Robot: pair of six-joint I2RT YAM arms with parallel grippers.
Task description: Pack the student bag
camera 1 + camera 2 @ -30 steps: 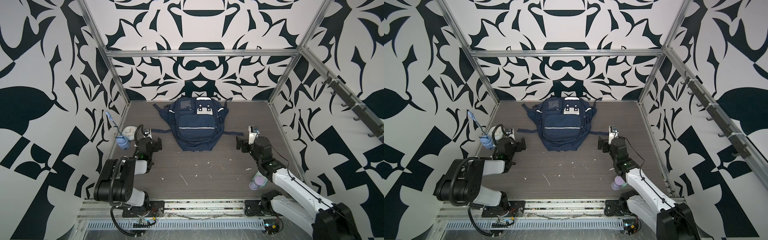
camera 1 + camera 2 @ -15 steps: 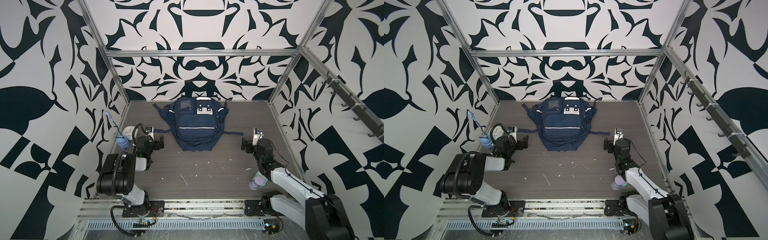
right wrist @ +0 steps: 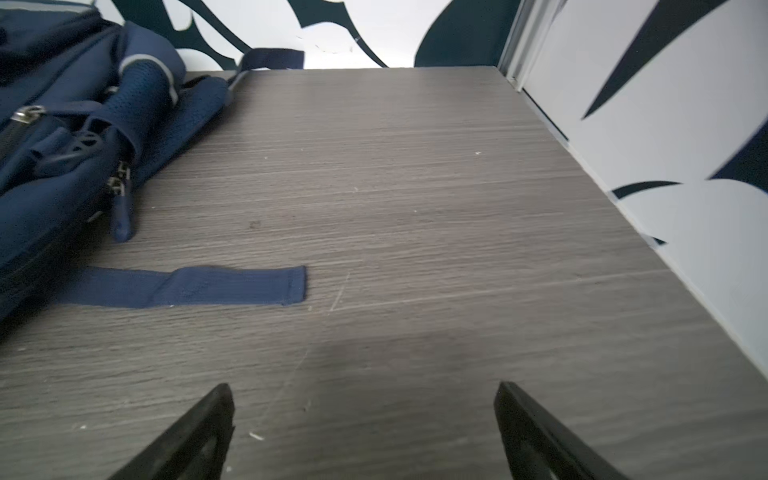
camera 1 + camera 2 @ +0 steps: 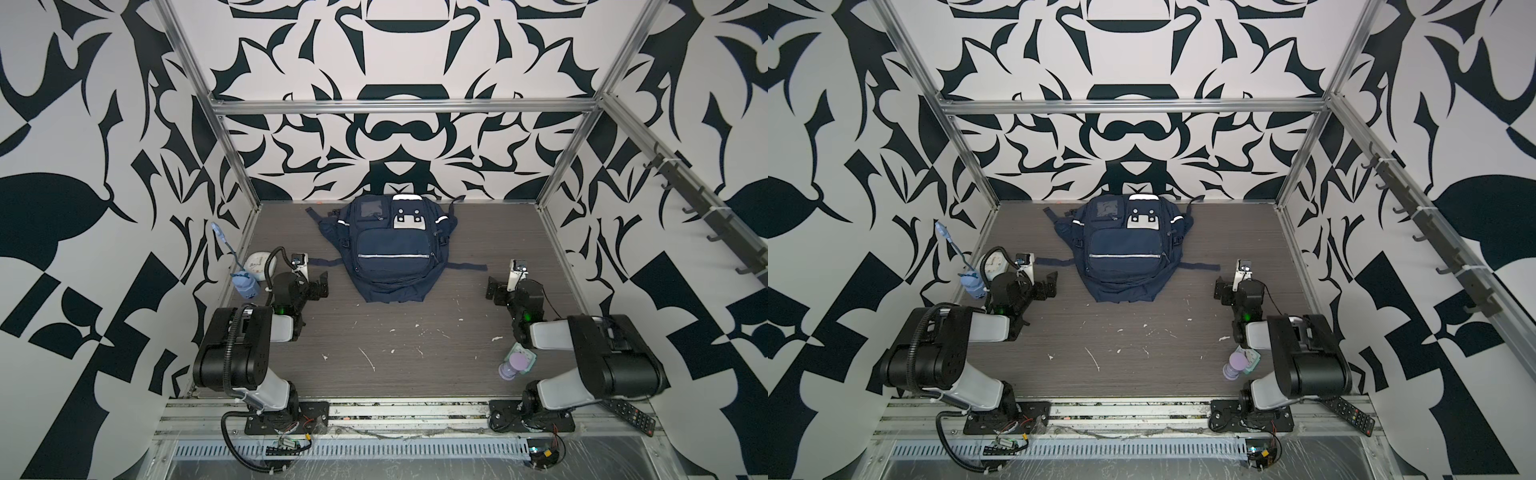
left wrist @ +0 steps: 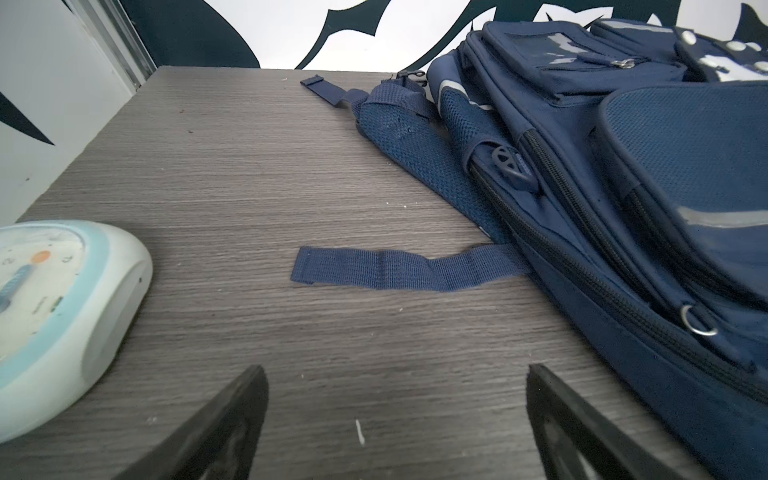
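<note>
Spread wide and holding nothing, the left jaws are seen low over the worktop [image 4: 415, 353] between a clock and the student bag, while the right jaws, equally wide and equally empty, are held low over bare worktop to the right of the bag. A grey wood-grain surface is shown across the whole worktop, enclosed by black-and-white patterned walls. At the back centre of it, in both top views, the student bag [image 4: 392, 257] [image 4: 1125, 257] is laid flat with its front pockets facing up, its top close to the rear wall; it is touched by neither arm. On either side of it the left arm [image 4: 237, 349] and the right arm [image 4: 602, 357] are folded near the front rail. A pale blue and white clock [image 4: 257, 266] [image 5: 50, 307] is set beside the left wall, just behind the left arm's wrist. A black remote control [image 4: 627, 417] is laid on the front rail by the right arm's base. A purple bottle [image 4: 515, 365] is tipped on the worktop close to the right arm. A small pale blue object [image 4: 245, 284] with a thin stem is leaned against the left wall. One navy strap [image 5: 395, 270] is stretched flat from the bag towards the left jaws, and another strap [image 3: 199, 286] towards the right jaws, neither being touched. White scraps [image 4: 368, 359] are scattered over the front half of the worktop.
</note>
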